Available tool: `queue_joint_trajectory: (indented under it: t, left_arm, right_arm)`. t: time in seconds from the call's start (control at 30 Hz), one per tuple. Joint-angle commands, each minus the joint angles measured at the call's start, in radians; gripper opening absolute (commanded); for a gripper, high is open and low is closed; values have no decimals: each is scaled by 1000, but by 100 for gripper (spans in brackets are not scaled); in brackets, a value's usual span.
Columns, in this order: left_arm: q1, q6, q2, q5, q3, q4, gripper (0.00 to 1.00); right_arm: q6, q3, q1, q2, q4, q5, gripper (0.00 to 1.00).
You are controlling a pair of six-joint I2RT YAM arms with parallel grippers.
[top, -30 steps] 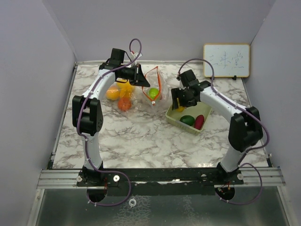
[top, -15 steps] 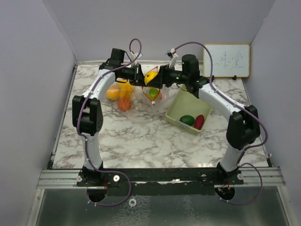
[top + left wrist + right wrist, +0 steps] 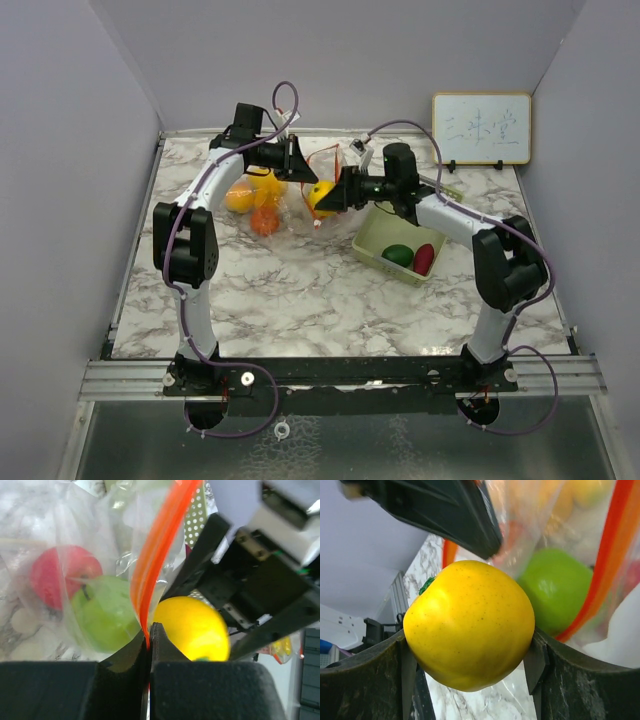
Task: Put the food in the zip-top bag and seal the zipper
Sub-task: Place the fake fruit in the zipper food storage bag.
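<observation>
We judged the task roughly half done. The left gripper (image 3: 149, 630) had its jaws pressed together on the orange zipper strip (image 3: 160, 540) of the bag (image 3: 65, 520), holding the mouth up and open near the middle of the table's (image 3: 300, 300) far edge. Inside the bag lay a green fruit (image 3: 102, 612) with a red fruit (image 3: 57, 575) touching it.

The right gripper (image 3: 472, 652) had its jaws spread wide around a yellow fruit (image 3: 470, 625), gripping it on both sides at the bag's mouth. The fruit had not been let go.

Toward the table's right edge, the basket (image 3: 378, 228) held a green piece (image 3: 398, 256) and a dark red piece (image 3: 424, 258) side by side, so at least those two were left to move.

Nearer the far-left corner lay some orange and yellow pieces (image 3: 250, 205). They seemed to sit under clear plastic, but from above we could not tell whether this was the same bag.

What was left, as we saw it:
- dropping the yellow fruit in
- carrying over the two pieces from the basket
- pressing the zipper closed along its whole length, which had not been started
</observation>
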Motion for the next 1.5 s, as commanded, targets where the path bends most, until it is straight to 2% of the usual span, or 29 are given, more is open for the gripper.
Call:
queue_joint_trajectory:
  t: [0.0, 0.13, 0.27, 0.43, 0.6, 0.77, 0.87, 1.03, 1.2, 1.3, 1.47]
  left_arm:
    - [-10, -75, -51, 95, -20, 104, 0]
    - [-7, -102, -60, 109, -26, 134, 0]
    - [-7, -109, -84, 110, -51, 138, 0]
    - [-8, -115, -129, 109, -111, 147, 0]
    - [-8, -117, -155, 106, -132, 146, 0]
    - [-10, -123, -157, 101, -123, 155, 0]
    - [-10, -113, -153, 96, -124, 151, 0]
    - [-10, -60, -143, 73, -127, 99, 0]
    - [-7, -41, -144, 41, -129, 79, 0]
    - [-7, -60, -151, 41, -122, 103, 0]
    - [-7, -176, -206, 80, -195, 251, 0]
  right_arm:
    - [-5, -78, 5, -17, 6, 31, 33]
    - [-55, -45, 5, -3, -115, 151, 33]
    - [-90, 55, 5, 9, -280, 393, 34]
    - [-67, 160, 5, 33, -278, 548, 34]
    - [-20, 309, 6, 115, -278, 519, 34]
    - [4, 346, 15, 151, -274, 445, 33]
    - [5, 324, 36, 139, -247, 320, 33]
    - [-5, 157, 59, 25, -139, 139, 32]
    - [-136, 126, 82, -20, -247, 77, 31]
    - [-190, 141, 112, -4, -298, 128, 31]
    - [-209, 234, 134, 92, -409, 395, 31]
